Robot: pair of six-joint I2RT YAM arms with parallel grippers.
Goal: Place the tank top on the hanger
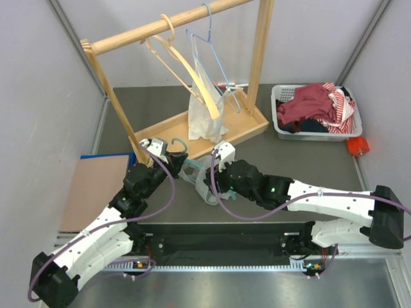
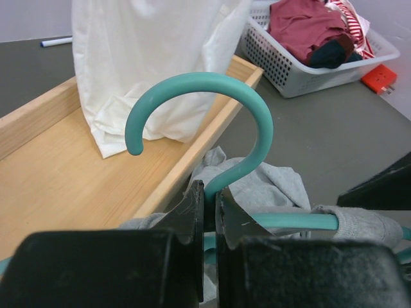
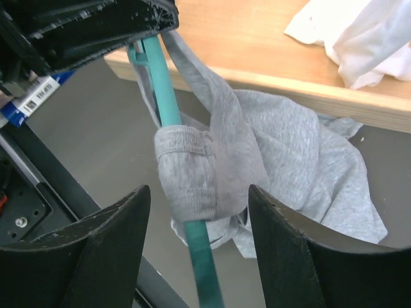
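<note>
My left gripper (image 2: pixel 210 196) is shut on the neck of the teal hanger (image 2: pixel 212 90), whose hook curls up in front of the rack's wooden base. In the top view the left gripper (image 1: pixel 168 153) holds the hanger (image 1: pixel 182 145) next to the rack. The grey tank top (image 3: pixel 257 154) hangs from the hanger's arm (image 3: pixel 164 96), one strap wrapped round it, and bunches below; it also shows in the left wrist view (image 2: pixel 270 186) and the top view (image 1: pixel 196 174). My right gripper (image 3: pixel 199 215) is open, its jaws wide on either side of the strap and hanger arm; it shows in the top view (image 1: pixel 215 173).
A wooden clothes rack (image 1: pixel 212 125) stands behind, with a pale wooden hanger (image 1: pixel 183 67), a light blue wire hanger (image 1: pixel 215 58) and a white garment (image 1: pixel 205 115). A white basket (image 1: pixel 282 125) of red clothes is at right, an orange object (image 1: pixel 358 145) beside it. A brown board (image 1: pixel 96 189) lies left.
</note>
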